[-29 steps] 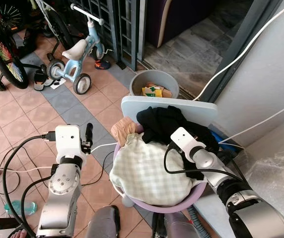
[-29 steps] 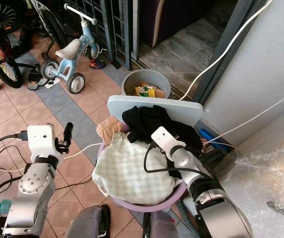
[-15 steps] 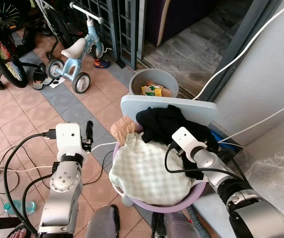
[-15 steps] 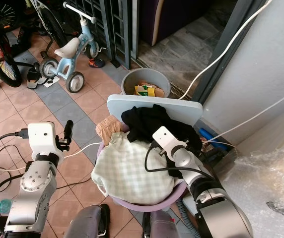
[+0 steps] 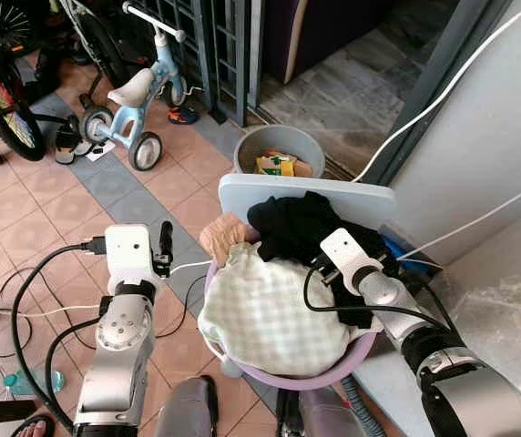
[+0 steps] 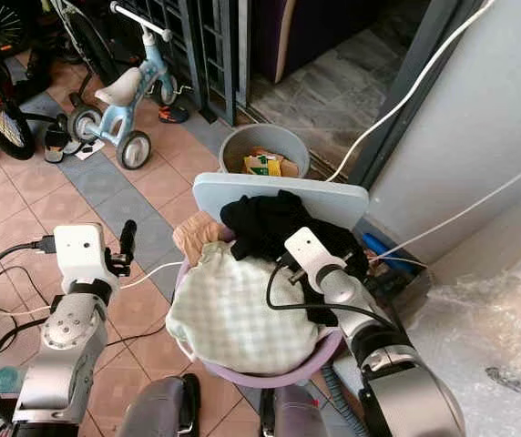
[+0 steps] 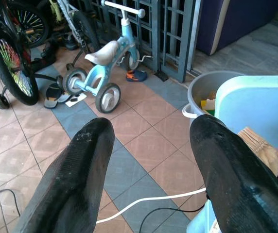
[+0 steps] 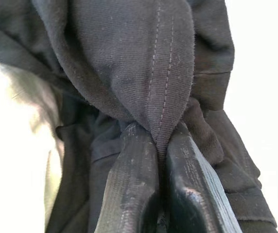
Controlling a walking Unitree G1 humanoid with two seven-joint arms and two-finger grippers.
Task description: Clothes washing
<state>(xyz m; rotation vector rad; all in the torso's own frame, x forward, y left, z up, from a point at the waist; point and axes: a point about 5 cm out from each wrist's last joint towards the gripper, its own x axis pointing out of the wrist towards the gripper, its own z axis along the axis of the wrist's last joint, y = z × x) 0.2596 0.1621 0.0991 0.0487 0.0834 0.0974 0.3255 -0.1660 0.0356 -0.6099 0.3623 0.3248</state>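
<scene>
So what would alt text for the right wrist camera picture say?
The right claw pinches a fold of black garment between its two black fingers, seen very close up. Pale checked cloth lies beside it.

One basket; three garments (heaped)

Ahead of me a grey bin holds yellow and green cartons. To my left a small blue tricycle with a white seat stands on the tiled floor, near a dark metal gate. A big bicycle wheel is further left, sandals beside it. White cables run down the grey wall on my right.
</scene>
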